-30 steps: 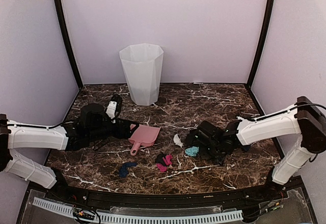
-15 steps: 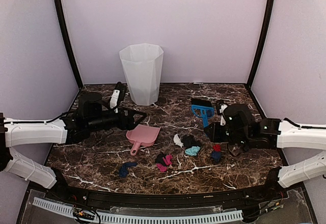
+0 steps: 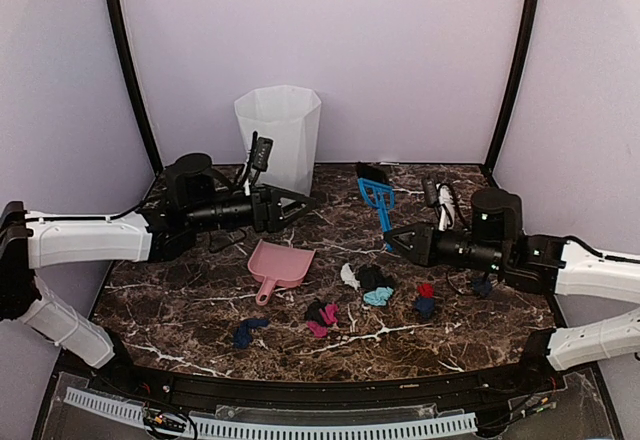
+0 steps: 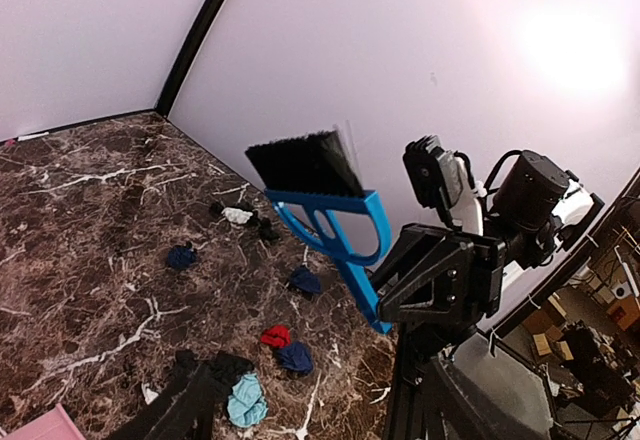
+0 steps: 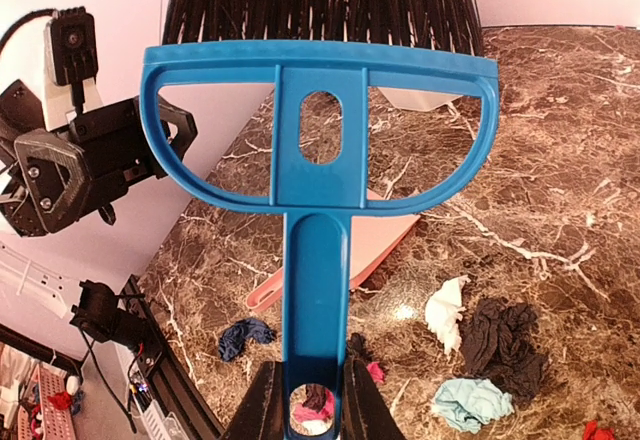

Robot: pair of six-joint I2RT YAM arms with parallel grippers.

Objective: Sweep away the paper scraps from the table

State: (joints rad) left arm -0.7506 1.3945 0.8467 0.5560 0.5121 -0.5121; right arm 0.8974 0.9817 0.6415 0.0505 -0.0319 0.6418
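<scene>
Over the last second the right arm has lifted the blue brush (image 3: 375, 195) up off the table (image 3: 180, 310). The left arm has risen away from the pink dustpan (image 3: 280, 265), which lies where it did.

The paper scraps (image 3: 375, 285) all lie on the table, none in the pan. A white, black and teal cluster sits just right of the dustpan's mouth, with red and navy wads further right. A magenta-and-black pair lies nearer the front, and a lone navy wad (image 3: 247, 332) lies near-left of that pair.

Above the cluster, the right gripper (image 5: 312, 410) is clamped tight on the end of the brush's handle. The bristles point up and toward the far wall, so the brush touches nothing. This looks like a carry or a re-aim rather than a stroke.

The left gripper (image 3: 300, 203) hangs empty with its jaws well apart, above and on the far side of the dustpan, near the white bin (image 3: 278, 145). The pan's handle points toward the near edge and its mouth faces far-right. I judge the sweeping hardly begun: the pan is unheld and would probably slide if scraps were pushed against it.
</scene>
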